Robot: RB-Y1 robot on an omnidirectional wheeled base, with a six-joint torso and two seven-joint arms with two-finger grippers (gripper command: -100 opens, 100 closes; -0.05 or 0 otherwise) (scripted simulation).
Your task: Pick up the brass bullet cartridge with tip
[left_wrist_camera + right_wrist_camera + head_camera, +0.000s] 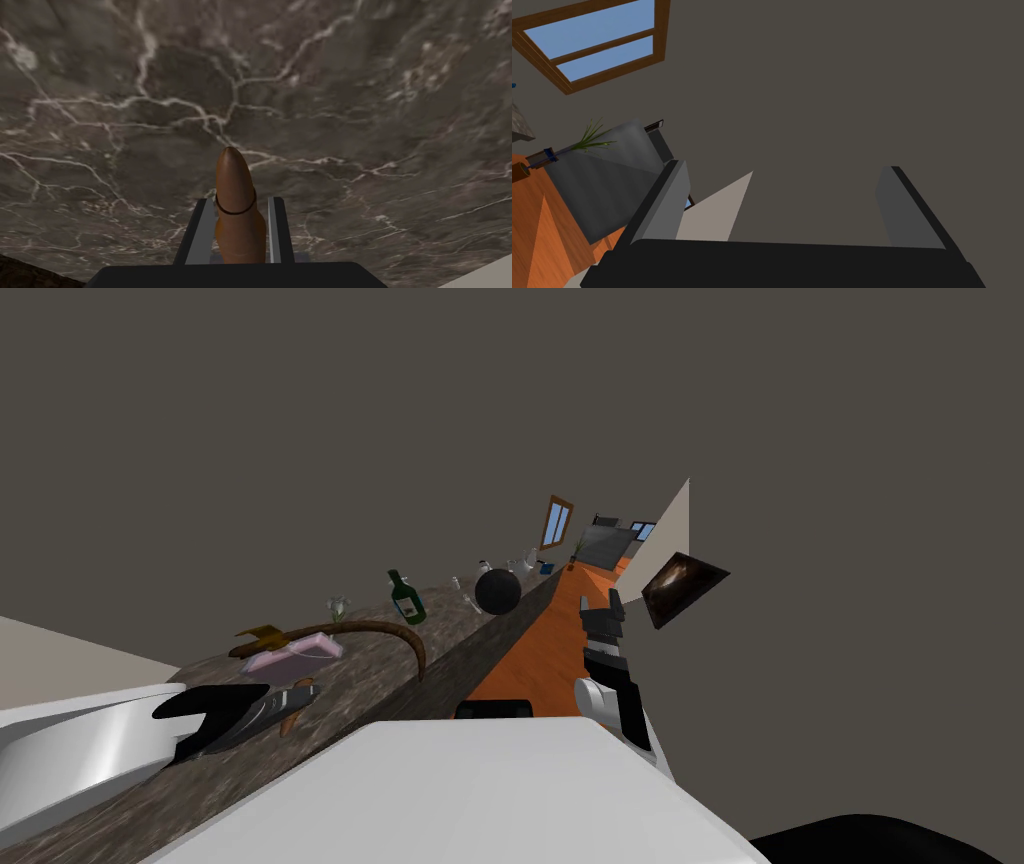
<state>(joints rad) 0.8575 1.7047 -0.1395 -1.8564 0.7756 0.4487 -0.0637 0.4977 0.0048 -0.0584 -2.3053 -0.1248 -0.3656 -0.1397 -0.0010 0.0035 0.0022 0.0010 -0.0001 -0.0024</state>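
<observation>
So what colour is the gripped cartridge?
The cartridge is reddish brown with a dark ring; best in left wrist view.

- Base of the brown pointed bullet cartridge [232,172]: hidden behind the dark body of the left gripper [241,201]; lower flanks covered by its grey fingers [276,230].
- Far end of the dark veined stone counter [455,623]: small white items [522,564], too small to identify.

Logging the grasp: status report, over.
Left gripper shut on the brown pointed bullet cartridge. Right gripper open, beside the dark veined counter. Nothing in the way.
</observation>
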